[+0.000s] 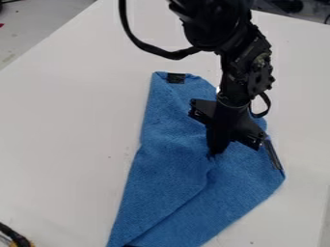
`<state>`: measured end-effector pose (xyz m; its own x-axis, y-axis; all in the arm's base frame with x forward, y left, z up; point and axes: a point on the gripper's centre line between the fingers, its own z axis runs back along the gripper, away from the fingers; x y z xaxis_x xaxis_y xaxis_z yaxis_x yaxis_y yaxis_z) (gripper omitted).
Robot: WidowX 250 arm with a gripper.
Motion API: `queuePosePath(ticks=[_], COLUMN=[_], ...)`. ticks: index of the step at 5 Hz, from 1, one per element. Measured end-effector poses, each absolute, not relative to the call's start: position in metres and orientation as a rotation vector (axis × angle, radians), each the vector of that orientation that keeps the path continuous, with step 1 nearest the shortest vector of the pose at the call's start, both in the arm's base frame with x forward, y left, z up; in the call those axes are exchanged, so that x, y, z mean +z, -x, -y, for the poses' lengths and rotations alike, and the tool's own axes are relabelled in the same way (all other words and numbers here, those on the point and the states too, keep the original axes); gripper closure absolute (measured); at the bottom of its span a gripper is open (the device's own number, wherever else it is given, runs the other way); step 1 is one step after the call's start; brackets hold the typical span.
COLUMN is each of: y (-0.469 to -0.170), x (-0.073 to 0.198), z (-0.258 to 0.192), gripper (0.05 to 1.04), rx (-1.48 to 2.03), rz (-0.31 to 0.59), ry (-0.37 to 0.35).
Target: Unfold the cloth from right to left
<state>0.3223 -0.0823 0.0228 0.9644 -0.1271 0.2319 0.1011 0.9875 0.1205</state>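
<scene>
The gripper (217, 149) has its jaws together on a pinch of the cloth (171, 164), near the cloth's middle. Lift only the top layer, then draw it left, low and slowly.

Black arm (216, 24) comes in from beyond the far end of the blue cloth (168, 159). Wrist (248, 72) bent down over the cloth's upper right part. Gripper (216, 150) points down, slightly tilted, over the cloth's middle; fingers together, tips pinching the cloth.
</scene>
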Motion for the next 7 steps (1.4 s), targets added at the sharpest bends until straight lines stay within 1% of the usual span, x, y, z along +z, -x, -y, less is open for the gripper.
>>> queuePosePath(ticks=[1,2,3,4,5,6,7], y=[-0.32,-0.317,-0.307,-0.286,-0.271,-0.26,-0.251], x=[0.051,0.07,0.073,0.061,0.051,0.039,0.027], z=[0.07,0.043,0.003,-0.038,-0.078,-0.102,-0.122], gripper=[1.029,1.029,1.029,1.029,1.029,1.029,1.029], rx=[-0.096,-0.057,-0.003,0.065,0.128,0.159,0.186], rz=[0.319,0.366,0.407,0.392,0.385,0.376,0.34], ry=[-0.156,-0.198,-0.202,-0.176,-0.149,-0.133,-0.123])
